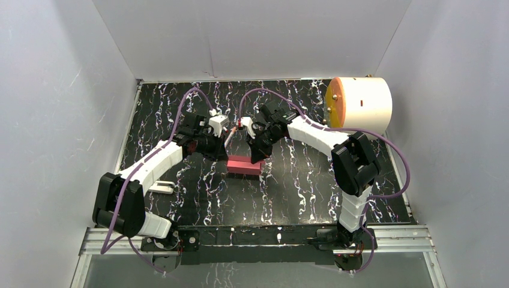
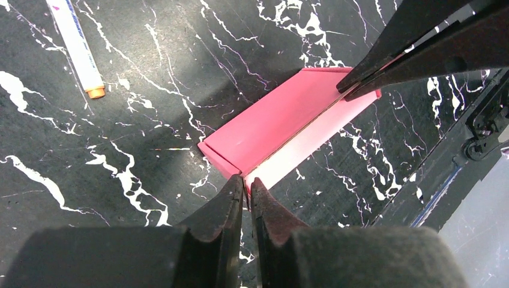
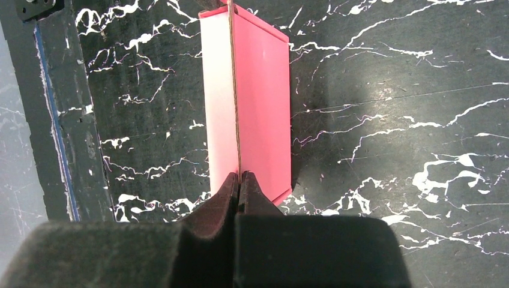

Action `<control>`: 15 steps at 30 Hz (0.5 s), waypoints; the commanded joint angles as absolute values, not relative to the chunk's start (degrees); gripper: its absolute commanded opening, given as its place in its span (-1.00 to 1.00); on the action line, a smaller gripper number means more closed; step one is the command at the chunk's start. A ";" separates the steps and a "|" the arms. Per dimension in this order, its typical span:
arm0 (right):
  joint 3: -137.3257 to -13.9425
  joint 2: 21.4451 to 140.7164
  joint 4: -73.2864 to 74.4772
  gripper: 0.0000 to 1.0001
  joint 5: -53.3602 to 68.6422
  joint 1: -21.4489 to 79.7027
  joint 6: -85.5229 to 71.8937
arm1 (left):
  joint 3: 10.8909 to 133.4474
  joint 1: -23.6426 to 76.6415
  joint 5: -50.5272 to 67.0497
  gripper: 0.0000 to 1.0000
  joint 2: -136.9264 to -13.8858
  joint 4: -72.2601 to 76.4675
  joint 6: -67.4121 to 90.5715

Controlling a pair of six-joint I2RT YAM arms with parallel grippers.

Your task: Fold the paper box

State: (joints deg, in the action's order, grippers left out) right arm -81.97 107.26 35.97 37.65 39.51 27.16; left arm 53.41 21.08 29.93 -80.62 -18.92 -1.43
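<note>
Black marbled worktop (image 1: 300,198), centre: red-pink thin-card paper box (image 1: 244,165), long axis L-R between my arms. Right gripper (image 3: 240,177) pinched shut on its seam edge; left gripper (image 2: 246,180) at opp. end, nearly shut, grip unclear.

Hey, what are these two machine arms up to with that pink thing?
Two robot arms are folding a pink paper box in the middle of the dark marbled table. The right gripper is pinched shut on one end of a thin card edge running along the box, and the left gripper pinches the other end.
</note>
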 commanded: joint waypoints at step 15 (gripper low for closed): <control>-81.60 101.71 26.28 -0.33 23.74 41.26 13.50 | 50.07 24.54 14.65 -1.00 -74.41 -14.94 17.66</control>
